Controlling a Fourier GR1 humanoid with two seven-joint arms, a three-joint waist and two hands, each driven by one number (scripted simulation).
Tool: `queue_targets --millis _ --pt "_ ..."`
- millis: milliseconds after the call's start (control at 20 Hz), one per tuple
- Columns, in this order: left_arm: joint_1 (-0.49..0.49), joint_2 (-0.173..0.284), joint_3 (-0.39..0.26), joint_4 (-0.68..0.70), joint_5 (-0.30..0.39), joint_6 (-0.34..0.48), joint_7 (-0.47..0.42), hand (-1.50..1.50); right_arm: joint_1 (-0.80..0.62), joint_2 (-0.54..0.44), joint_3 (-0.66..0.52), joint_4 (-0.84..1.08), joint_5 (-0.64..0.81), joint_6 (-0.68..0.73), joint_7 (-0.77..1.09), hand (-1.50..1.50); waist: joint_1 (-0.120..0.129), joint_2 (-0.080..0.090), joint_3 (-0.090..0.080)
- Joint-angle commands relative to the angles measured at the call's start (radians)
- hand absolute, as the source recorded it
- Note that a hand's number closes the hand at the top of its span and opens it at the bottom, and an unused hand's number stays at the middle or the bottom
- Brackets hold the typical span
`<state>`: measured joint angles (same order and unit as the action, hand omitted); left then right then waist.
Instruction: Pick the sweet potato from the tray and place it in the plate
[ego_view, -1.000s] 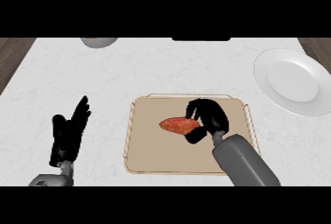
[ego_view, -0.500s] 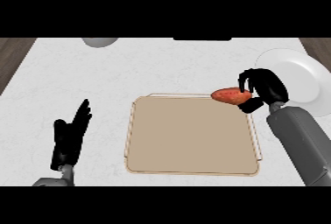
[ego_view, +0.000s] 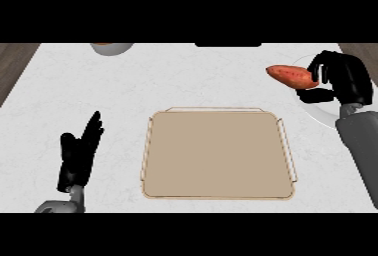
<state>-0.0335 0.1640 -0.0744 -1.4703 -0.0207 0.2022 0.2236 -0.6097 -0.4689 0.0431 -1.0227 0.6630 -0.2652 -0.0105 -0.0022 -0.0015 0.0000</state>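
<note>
My right robot hand (ego_view: 341, 76) has its fingers curled round the sweet potato (ego_view: 293, 77), gripping the end that points away from the tray (ego_view: 218, 155). The sweet potato is out of the tray: it sits beyond the tray's far right corner, at the far-left rim of the white plate (ego_view: 319, 106), its reddish-orange body sticking out sideways from my fingers toward the tray's side of the desk (ego_view: 184, 80). I cannot tell whether it touches the plate or is held above it. My right robot hand and its grey forearm (ego_view: 360, 145) cover much of the plate, so only a pale arc of its rim shows, well clear of the tray's right edge.

The tray lies flat in the middle of the desk, tan, with a thin raised rim all round.

My left robot hand (ego_view: 78, 155) rests open to the left of the tray, near its lower left corner but apart from it, fingers straight and pointing away from me, holding nothing.

Far beyond the tray, toward its left, a grey bowl (ego_view: 112, 48) shows partly at the far edge of the desk. A dark object (ego_view: 228, 45) lies at that same far edge, straight beyond the tray; I cannot tell what it is.
</note>
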Motion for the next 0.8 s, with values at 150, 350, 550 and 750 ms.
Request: queue_targets --millis 150,350,550,750 --pt "0.007 0.009 0.039 0.032 0.023 -0.042 -0.051 0.0 -0.101 -0.062 -0.129 0.086 -0.024 0.027 0.064 1.5 0.011 0.003 0.0" --pt "0.042 -0.002 0.011 0.011 -0.006 -0.039 -0.051 0.0 -0.148 -0.106 -0.193 0.346 -0.016 -0.036 -0.084 1.5 0.025 0.007 0.001" --pt "0.001 -0.011 0.018 0.001 -0.009 -0.04 -0.024 0.0 -0.224 -0.128 -0.211 0.51 0.002 -0.029 -0.158 1.5 0.025 0.008 0.001" --pt "-0.004 -0.045 -0.016 -0.008 -0.034 -0.015 0.012 0.0 -0.222 -0.129 -0.222 0.66 0.036 -0.109 -0.204 1.5 0.035 0.013 0.002"
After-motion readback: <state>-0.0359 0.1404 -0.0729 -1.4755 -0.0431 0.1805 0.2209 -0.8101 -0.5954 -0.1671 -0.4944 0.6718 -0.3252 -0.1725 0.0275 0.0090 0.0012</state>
